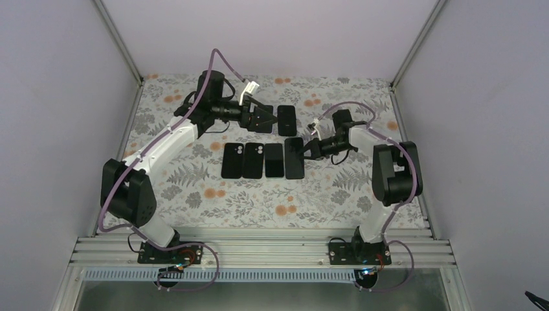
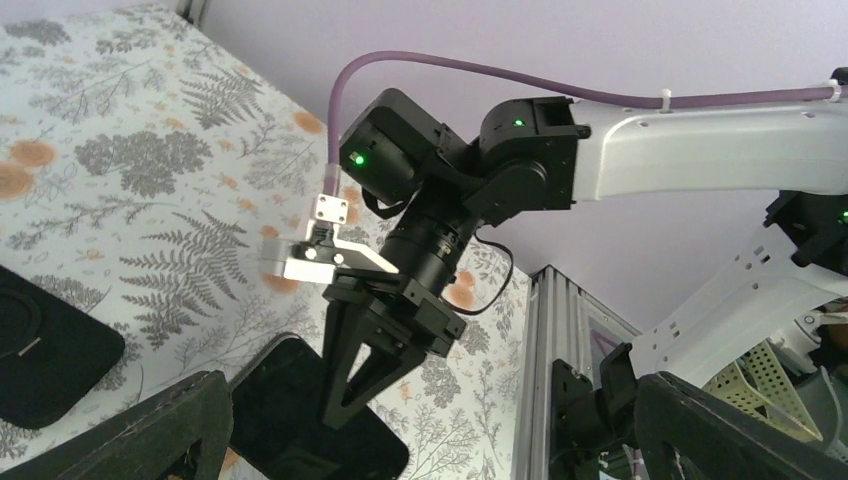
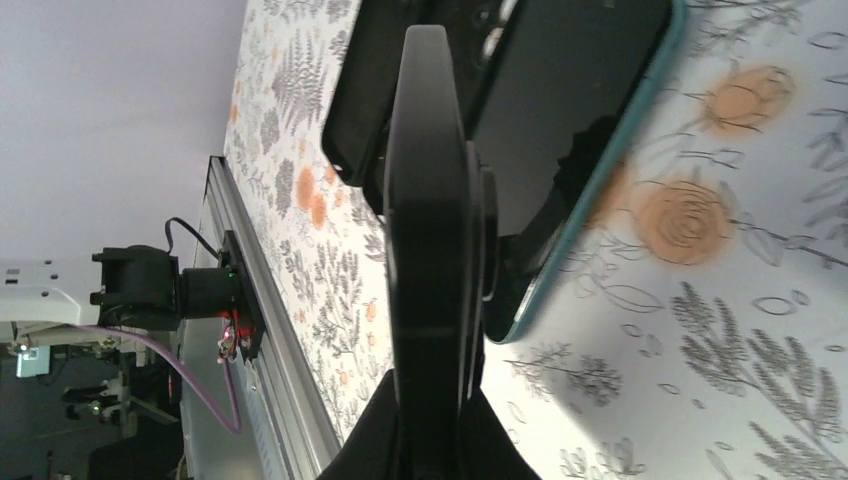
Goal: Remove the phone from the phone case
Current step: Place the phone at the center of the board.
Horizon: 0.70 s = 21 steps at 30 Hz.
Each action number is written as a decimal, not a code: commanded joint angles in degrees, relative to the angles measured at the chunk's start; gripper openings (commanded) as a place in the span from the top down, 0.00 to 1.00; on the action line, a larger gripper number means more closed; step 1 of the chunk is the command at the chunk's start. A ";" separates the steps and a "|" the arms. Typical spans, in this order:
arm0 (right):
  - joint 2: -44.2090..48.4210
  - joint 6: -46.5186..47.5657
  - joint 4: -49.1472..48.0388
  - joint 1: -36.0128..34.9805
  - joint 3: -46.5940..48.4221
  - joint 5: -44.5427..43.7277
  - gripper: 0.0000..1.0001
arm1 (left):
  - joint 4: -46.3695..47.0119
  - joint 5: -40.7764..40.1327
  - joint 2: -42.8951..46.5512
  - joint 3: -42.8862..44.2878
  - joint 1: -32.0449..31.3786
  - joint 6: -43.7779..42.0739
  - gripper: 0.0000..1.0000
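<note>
A black phone in a teal-rimmed phone case point(image 3: 570, 110) lies flat at the right end of a row on the table point(image 1: 294, 157). My right gripper point(image 1: 305, 150) is shut on another black slab. Its fingertips point(image 2: 340, 405) hold that slab above the table, close to one edge. From the right wrist, the held slab is an edge-on black bar that hides part of the phone. My left gripper point(image 1: 272, 120) hovers behind the row, wide open point(image 2: 440, 440), with nothing between its fingers point(image 2: 150, 430).
Two more black slabs point(image 1: 252, 161) lie side by side left of the cased phone. Another black slab with a ring mark point(image 1: 287, 120) point(image 2: 50, 350) lies just past the left gripper. The aluminium rail point(image 2: 560, 340) borders the floral mat.
</note>
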<state>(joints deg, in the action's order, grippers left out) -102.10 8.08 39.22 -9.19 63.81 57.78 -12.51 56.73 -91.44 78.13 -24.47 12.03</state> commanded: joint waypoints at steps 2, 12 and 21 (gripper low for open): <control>-5.55 3.67 3.46 2.58 4.61 2.15 0.96 | 1.87 0.22 -0.89 2.03 0.57 3.07 0.00; -15.23 5.37 6.97 3.98 8.92 6.39 0.96 | 3.01 1.81 -2.33 1.82 0.72 5.62 0.00; -21.15 4.61 7.53 4.96 10.39 9.53 0.94 | 2.95 1.49 -3.95 2.29 2.23 7.00 0.00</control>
<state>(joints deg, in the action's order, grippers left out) -120.95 11.84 45.63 -5.39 72.47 62.33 -11.03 57.45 -93.82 78.50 -23.24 17.67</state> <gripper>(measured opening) 0.057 0.999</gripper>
